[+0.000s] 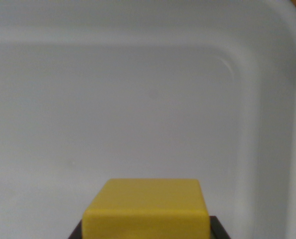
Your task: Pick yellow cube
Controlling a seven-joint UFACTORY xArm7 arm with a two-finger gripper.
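While dark gripper (147, 234) flanks yellow cube (148, 206) at both sides, grip unclear, white bin (267, 99) below

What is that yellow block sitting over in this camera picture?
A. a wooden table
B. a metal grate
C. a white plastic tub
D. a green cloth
C: the yellow cube at the bottom edge of the wrist view has the smooth pale floor and rounded corner wall of a white tub behind it, with dark parts flanking its lower corners.
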